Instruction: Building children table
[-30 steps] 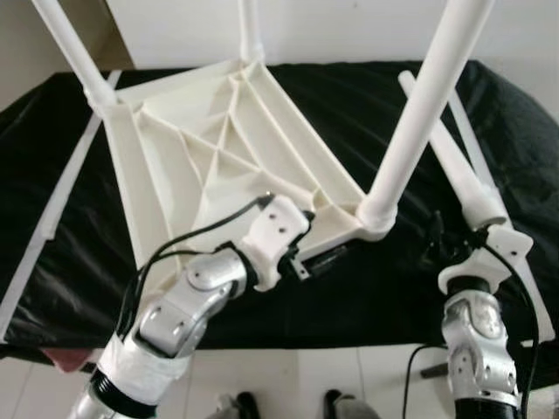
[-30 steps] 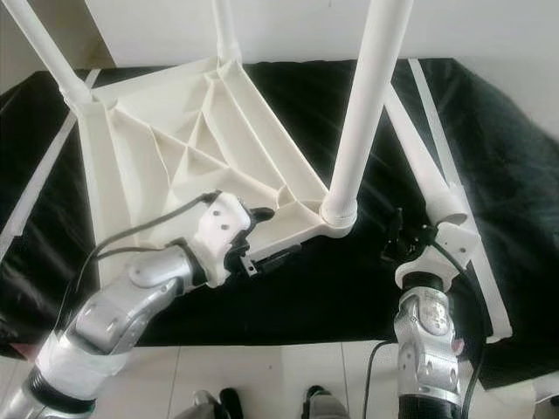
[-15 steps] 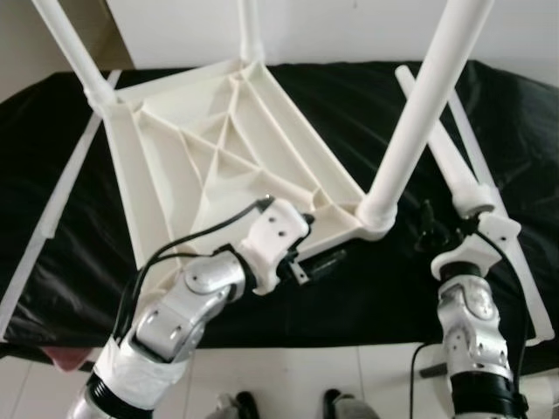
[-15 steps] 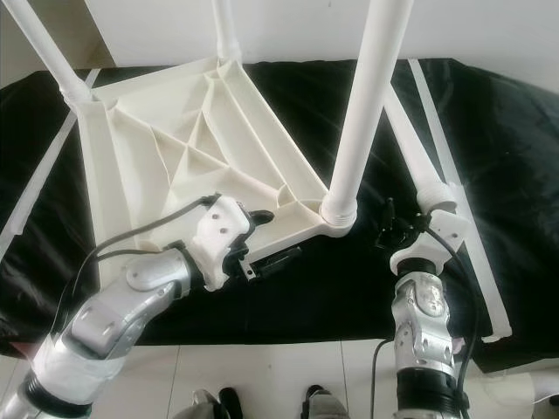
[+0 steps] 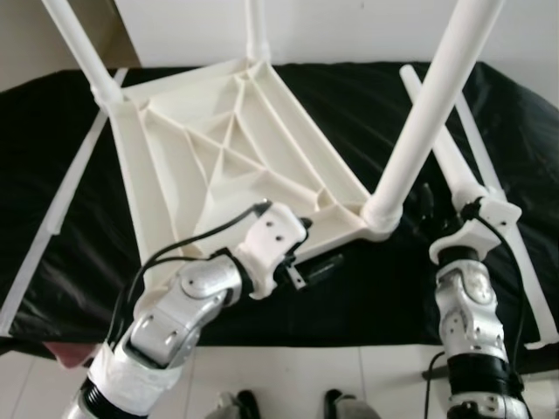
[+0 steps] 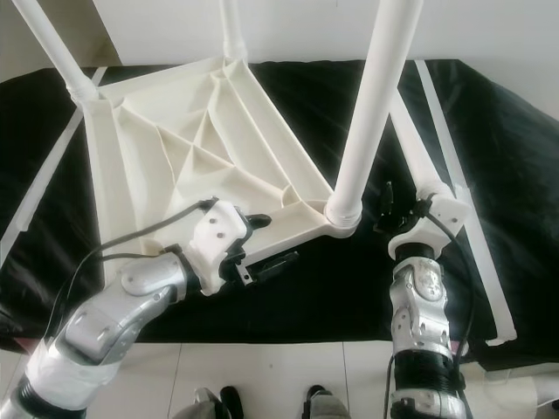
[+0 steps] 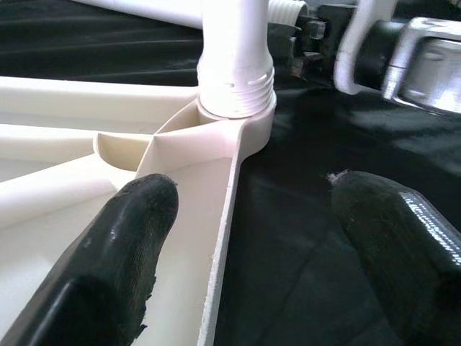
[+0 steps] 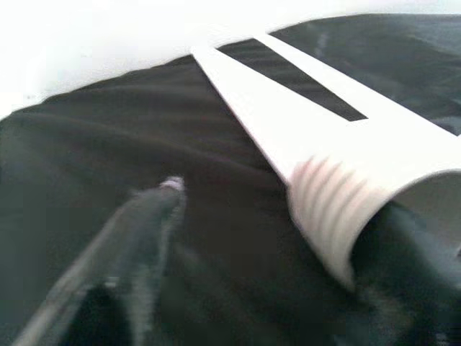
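- A white children's table top (image 5: 218,166) is seen upside down on a black cloth (image 5: 367,96), ribbed underside up.
- Three white legs are seen screwed into corner sockets: near right leg (image 5: 419,131), far left leg (image 5: 83,48), far middle leg (image 5: 255,30).
- The near left corner is covered by the left arm; whether a leg is fitted there cannot be told.
- The left gripper (image 7: 245,238) is placed at the near edge of the top, just beside the near right socket (image 7: 238,119); its fingers are spread, one finger (image 7: 115,252) over the white rim, the other over the cloth, nothing clamped.
- A loose fourth leg (image 6: 419,148) is seen lying on the cloth, right of the top, threaded end (image 8: 338,209) toward the robot.
- The right gripper (image 8: 259,238) is held at that threaded end; one finger (image 8: 137,231) is seen apart from the leg, the other inside the hollow end. The leg is not grasped.
- White flat strips (image 5: 52,209) are seen lying along both sides of the cloth.
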{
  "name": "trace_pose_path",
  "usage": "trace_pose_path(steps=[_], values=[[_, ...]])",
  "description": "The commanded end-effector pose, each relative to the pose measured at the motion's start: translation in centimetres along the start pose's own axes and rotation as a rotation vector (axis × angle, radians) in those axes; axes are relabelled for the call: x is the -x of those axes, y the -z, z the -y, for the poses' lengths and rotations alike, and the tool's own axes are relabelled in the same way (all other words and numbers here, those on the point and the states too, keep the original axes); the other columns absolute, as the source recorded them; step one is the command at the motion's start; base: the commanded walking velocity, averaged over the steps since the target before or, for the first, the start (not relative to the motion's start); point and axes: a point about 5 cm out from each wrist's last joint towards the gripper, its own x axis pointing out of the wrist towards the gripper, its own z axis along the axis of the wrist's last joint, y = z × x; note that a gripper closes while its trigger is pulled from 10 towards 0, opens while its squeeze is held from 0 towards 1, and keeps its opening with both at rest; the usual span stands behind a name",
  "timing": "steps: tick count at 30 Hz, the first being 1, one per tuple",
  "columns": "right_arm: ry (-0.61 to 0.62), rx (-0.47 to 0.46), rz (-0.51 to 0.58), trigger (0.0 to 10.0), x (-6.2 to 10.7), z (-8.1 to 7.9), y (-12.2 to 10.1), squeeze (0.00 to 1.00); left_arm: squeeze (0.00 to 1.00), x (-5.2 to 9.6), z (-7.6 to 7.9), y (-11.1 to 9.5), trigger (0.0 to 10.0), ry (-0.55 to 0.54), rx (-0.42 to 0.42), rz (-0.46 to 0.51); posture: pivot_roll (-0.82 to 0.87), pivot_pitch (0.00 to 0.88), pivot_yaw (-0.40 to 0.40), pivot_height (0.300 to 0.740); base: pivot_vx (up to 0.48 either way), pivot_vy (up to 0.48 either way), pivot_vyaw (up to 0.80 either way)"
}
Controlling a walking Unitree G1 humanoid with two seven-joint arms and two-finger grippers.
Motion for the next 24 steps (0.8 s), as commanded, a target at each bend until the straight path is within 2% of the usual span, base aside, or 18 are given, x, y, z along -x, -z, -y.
trace_pose_path(steps=[1,5,10,14,17,22,24], values=[[0.002,-0.017,-0.003,0.0,-0.5,0.0,0.5,0.0,0.0,0.0,0.5,0.0,10.0,0.052,0.001,-0.009,-0.1,0.217,0.068,0.74,0.0,0.0,0.0],[-0.015,-0.001,-0.006,0.0,-1.4,-0.8,0.8,0.0,0.0,0.1,0.5,0.0,10.0,0.051,-0.003,-0.011,-0.09,0.21,0.066,0.74,0.0,0.0,0.0],[-0.014,-0.001,-0.002,0.0,-1.5,-0.9,0.8,0.0,0.0,0.1,0.6,0.0,10.0,0.049,-0.003,-0.013,-0.09,0.21,0.065,0.74,0.0,0.0,0.0],[-0.028,-0.014,0.043,0.0,-1.9,-1.8,-0.2,0.0,0.0,0.3,0.4,0.1,10.0,0.029,0.001,-0.017,-0.08,0.204,0.051,0.74,0.0,0.0,0.0],[-0.058,0.02,0.115,0.0,-2.0,-2.7,-1.2,0.0,0.0,0.4,0.4,0.1,10.0,0.024,0.004,-0.017,-0.08,0.2,0.052,0.74,0.0,0.0,0.0],[-0.069,0.041,0.177,0.0,-2.0,-3.0,-2.3,0.0,0.0,0.4,0.3,0.1,10.0,0.02,0.002,-0.014,-0.08,0.197,0.055,0.74,0.0,0.0,0.0],[-0.094,0.055,0.25,0.0,-2.0,-3.7,-3.8,0.0,0.0,0.3,0.0,-0.2,10.0,0.007,0.005,0.003,-0.09,0.195,0.059,0.74,0.0,0.0,0.0]])
